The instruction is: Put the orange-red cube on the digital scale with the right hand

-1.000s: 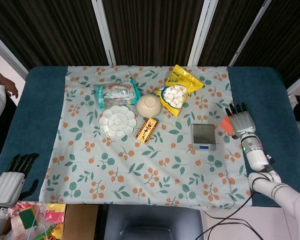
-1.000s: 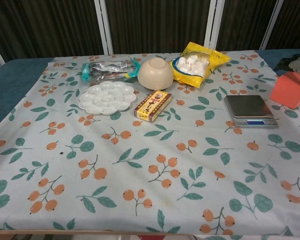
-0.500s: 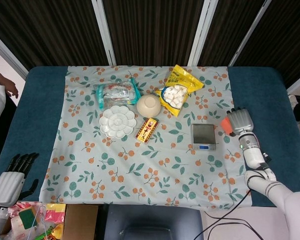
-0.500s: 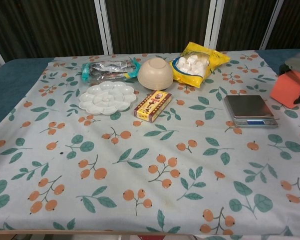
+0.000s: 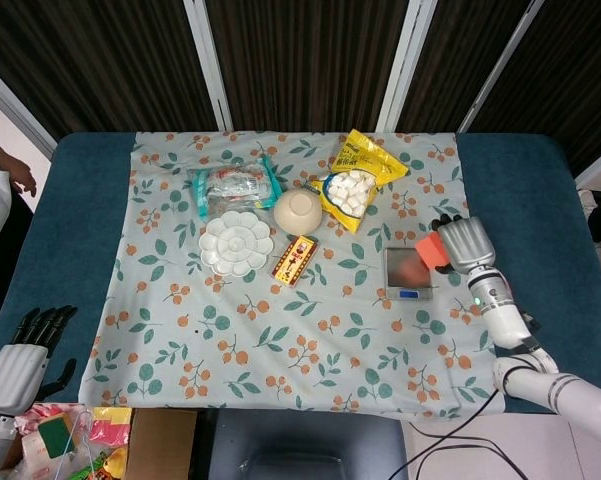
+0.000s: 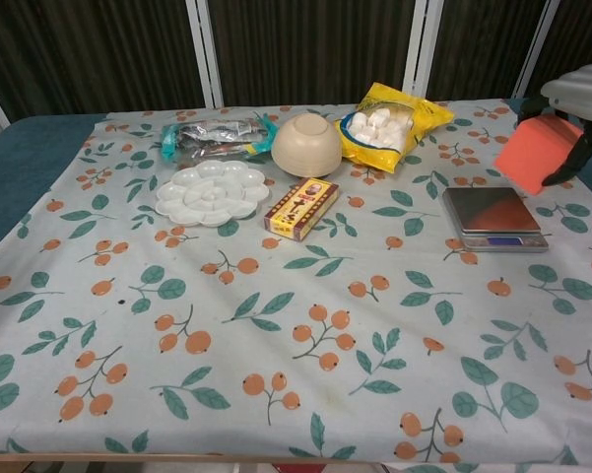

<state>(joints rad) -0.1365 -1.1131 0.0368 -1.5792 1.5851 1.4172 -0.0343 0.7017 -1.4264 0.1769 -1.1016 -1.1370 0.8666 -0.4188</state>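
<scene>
The orange-red cube (image 5: 429, 249) sits in the grip of the right hand (image 5: 463, 243) in the head view, lifted off the surface and hanging at the right edge of the digital scale (image 5: 407, 272), whose plate shows a faint reddish reflection. The scale rests on a floral cloth (image 5: 280, 330) spread over the blue surface (image 5: 75, 230). Well apart, at the lower left corner, the left hand (image 5: 22, 358) hangs off the surface with its fingers extended and holds nothing.

In the chest view the cube (image 6: 537, 155) appears tilted, one corner pointing down, above and just right of the scale's (image 6: 492, 218) plate, not touching it. The right hand (image 6: 579, 99) shows only partly at the frame edge, dark fingertips clasping the cube's far side. A cream bowl (image 6: 306, 144), a yellow snack bag (image 6: 391, 123), a white flower-shaped palette (image 6: 213, 193) and a small red-and-yellow box (image 6: 301, 208) lie to the left.

The likely risk is release off-centre: because the cube is tilted and near the plate's right edge, it may land on a corner, tumble off, or nudge the light scale.
</scene>
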